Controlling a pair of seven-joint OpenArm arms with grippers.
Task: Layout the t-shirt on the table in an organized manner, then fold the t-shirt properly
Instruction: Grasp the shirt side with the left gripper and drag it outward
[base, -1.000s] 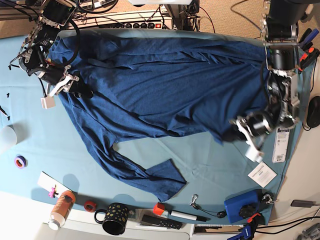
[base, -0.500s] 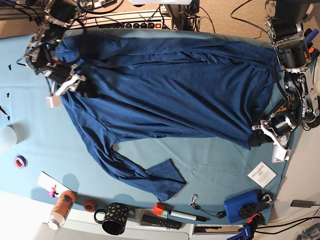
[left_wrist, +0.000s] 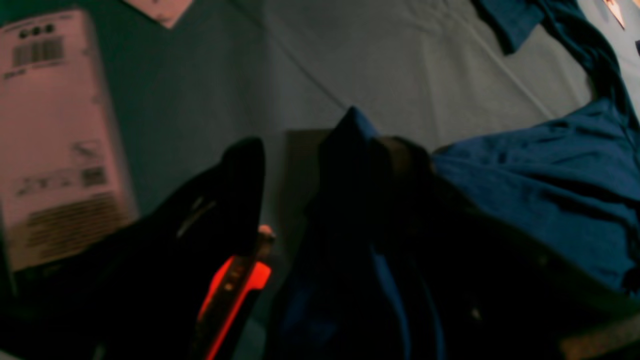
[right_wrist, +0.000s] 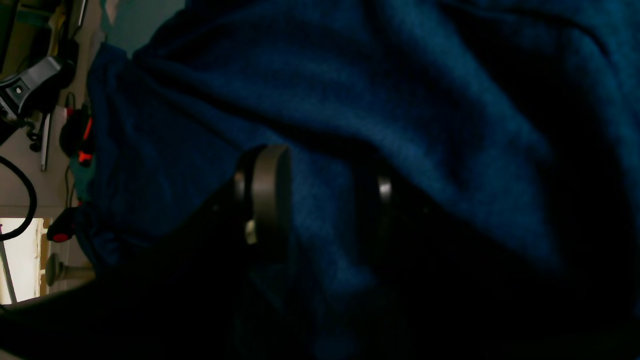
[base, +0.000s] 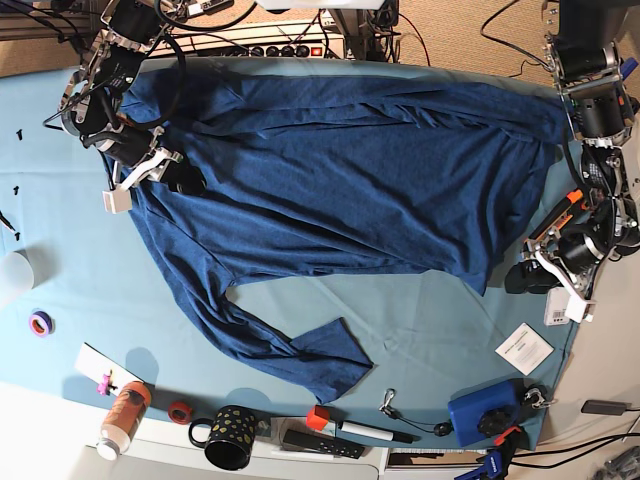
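Along the near edge of the counter (base: 420, 330), a black mug (base: 229, 437), an orange bottle (base: 124, 415), a marker (base: 365, 431) and a blue box (base: 484, 413) are seen. A white card (base: 523, 348) lies just beyond the box.

The t-shirt (base: 340, 180) is spread across the middle and far part of the counter. One sleeve (base: 310, 358) reaches toward the near edge and ends in a folded flap. Long creases run across the fabric toward the far right corner.

The left gripper (base: 528, 277) is seen at the right side of the base view, low over the teal cloth, just beside the shirt's lower right corner. In the left wrist view the left gripper (left_wrist: 300, 165) is shown with its fingers spread apart; bare cloth is visible between them, and a fold of dark fabric lies against one finger (left_wrist: 370, 165). That fold is not caught. A labelled white pack (left_wrist: 55, 135) lies beside it.

The right gripper (base: 183, 180) is seen at the far left, on the shirt near its left edge. In the right wrist view the right gripper (right_wrist: 320, 200) is partly open over the t-shirt fabric, which is seen between its fingers (right_wrist: 265, 190).
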